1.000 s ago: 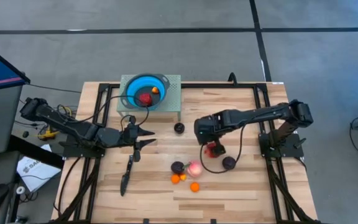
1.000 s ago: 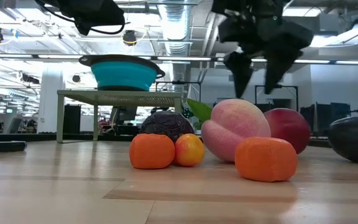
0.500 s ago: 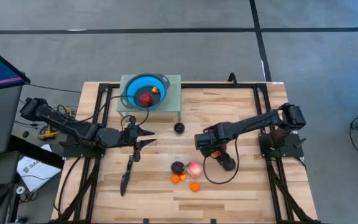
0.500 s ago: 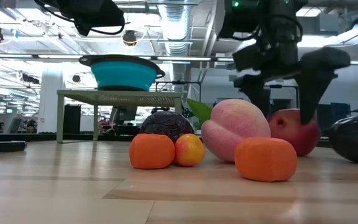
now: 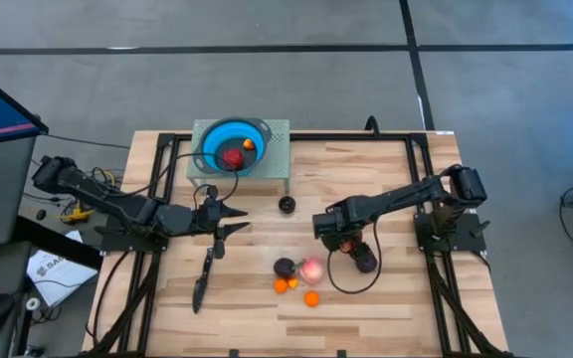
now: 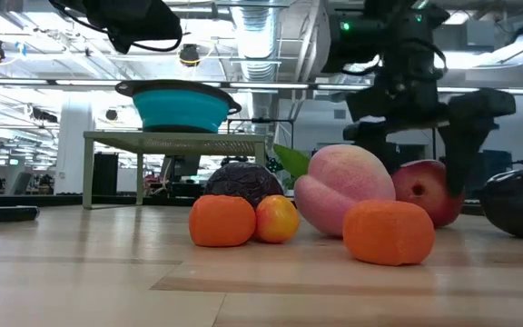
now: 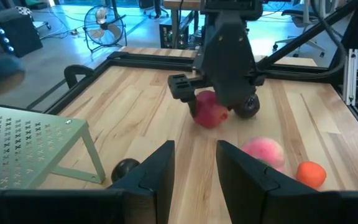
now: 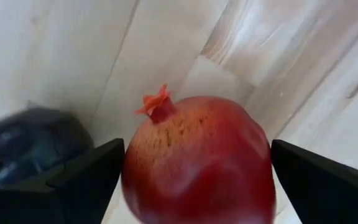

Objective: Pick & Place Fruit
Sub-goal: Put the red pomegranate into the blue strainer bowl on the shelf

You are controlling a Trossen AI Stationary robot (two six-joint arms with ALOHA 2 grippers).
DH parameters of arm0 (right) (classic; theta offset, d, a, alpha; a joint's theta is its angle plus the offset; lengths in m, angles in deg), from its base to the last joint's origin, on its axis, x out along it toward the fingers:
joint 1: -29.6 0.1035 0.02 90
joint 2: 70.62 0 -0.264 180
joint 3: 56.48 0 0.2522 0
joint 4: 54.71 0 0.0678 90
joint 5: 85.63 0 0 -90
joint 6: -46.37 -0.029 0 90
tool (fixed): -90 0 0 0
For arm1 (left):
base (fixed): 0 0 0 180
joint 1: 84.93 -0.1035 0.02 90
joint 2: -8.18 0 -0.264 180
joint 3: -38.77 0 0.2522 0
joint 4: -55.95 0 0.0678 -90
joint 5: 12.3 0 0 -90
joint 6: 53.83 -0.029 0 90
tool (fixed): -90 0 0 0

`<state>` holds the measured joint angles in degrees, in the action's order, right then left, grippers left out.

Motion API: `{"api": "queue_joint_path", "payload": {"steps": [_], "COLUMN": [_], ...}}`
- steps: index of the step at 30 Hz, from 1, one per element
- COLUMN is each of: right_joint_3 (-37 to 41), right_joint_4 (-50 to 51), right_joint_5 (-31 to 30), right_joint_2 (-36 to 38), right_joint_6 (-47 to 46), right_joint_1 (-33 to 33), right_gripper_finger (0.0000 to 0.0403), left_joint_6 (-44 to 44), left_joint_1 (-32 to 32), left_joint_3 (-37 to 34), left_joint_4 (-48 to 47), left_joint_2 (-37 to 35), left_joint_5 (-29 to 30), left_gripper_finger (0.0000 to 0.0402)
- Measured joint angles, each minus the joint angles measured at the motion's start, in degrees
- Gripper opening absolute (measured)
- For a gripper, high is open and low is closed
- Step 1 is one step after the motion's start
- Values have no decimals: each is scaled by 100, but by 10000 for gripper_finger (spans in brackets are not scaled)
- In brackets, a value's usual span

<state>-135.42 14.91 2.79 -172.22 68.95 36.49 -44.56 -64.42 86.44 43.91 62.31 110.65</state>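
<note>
The right hand (image 6: 422, 136) is straddling the red fruit (image 8: 197, 165) with fingers wide apart, not yet gripping. The fruit is sitting on the bench (image 5: 386, 298) just beside the pink fruit (image 5: 311, 268), on the side away from the bowl (image 5: 232, 145). Closing should be centred on its widest part, clear of the dark fruit (image 8: 30, 146) alongside. The left hand (image 5: 229, 218) is waiting near the bowl, fingers part open, holding nothing. From above, the arm is hiding most of the red fruit, so finger contact cannot be told.

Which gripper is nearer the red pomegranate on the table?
Right. The right gripper is down around the red pomegranate, fingers open on either side; the left gripper hangs well away, near the bowl stand.
</note>
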Motion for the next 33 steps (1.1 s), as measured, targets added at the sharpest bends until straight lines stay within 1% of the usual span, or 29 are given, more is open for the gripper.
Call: {"api": "queue_joint_path", "payload": {"steps": [2,7,16,19,22,25,28,31,33], "right_joint_3": [104,181,180,175,170,170,170,161,156], "right_joint_4": [-5,-141,-106,-132,-371,-1113,-2389,-4417,-5910], "right_joint_5": [-20,-231,-601,-548,-93,459,1071,1608,1715], "right_joint_2": [2,0,0,146,470,966,1415,1641,1604], "right_joint_6": [145,158,182,-4,-309,-629,-836,-1178,-1448], "right_joint_1": [1,4,-53,-141,-353,-633,-929,-1207,-1357], "right_gripper_finger": [399,396,364,358,358,363,365,365,365], "left_joint_6": [0,0,2,1,2,2,-20,-24,-55], "left_joint_1": [0,0,0,6,95,233,441,656,763], "left_joint_3": [0,0,0,0,2,4,4,4,4], "left_joint_4": [2,0,2,2,-4,-18,21,10,6], "left_joint_2": [0,0,0,-1,-57,-184,-436,-741,-926], "left_joint_5": [-42,-90,-88,-88,-88,-90,-87,-54,139], "left_gripper_finger": [112,112,112,112,112,112,112,112,112]}}
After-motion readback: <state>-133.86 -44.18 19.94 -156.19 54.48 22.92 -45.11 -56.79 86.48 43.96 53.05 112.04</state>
